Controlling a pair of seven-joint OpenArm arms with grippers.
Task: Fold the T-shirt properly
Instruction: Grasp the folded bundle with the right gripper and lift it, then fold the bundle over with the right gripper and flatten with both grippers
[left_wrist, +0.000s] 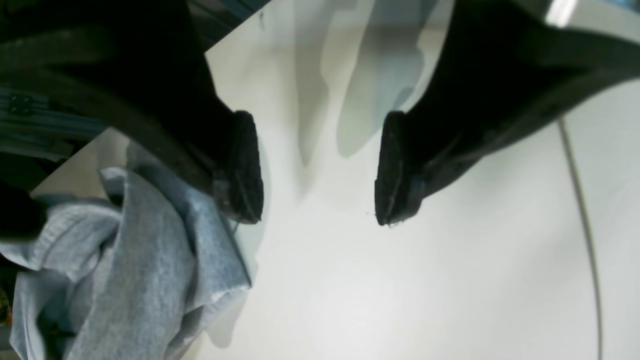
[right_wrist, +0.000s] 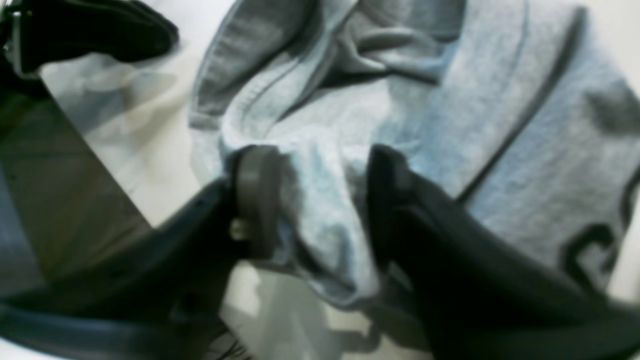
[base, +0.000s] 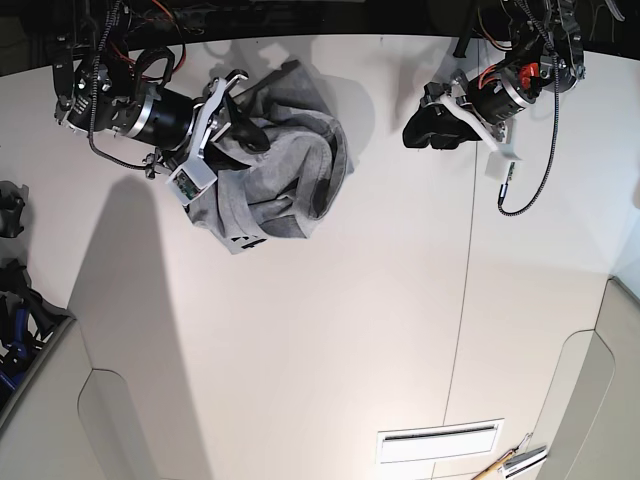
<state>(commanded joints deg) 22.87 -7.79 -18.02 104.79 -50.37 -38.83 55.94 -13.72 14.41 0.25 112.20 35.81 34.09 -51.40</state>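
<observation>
The heather-grey T-shirt (base: 285, 170) lies crumpled at the table's back left, with black lettering (base: 245, 240) showing at its near edge. My right gripper (base: 240, 115) sits on the shirt's left side. In the right wrist view its jaws (right_wrist: 322, 210) stand apart, straddling a raised fold of the shirt (right_wrist: 325, 165); whether they press it is unclear in the blur. My left gripper (base: 425, 130) hovers over bare table to the shirt's right. In the left wrist view it (left_wrist: 320, 212) is open and empty, with the shirt (left_wrist: 140, 270) at lower left beside one finger.
A black cable (base: 540, 170) hangs from the left arm and shows in the base view. A slotted vent (base: 438, 440) and small tools (base: 515, 462) lie at the front right. Dark gear (base: 10, 215) sits off the left edge.
</observation>
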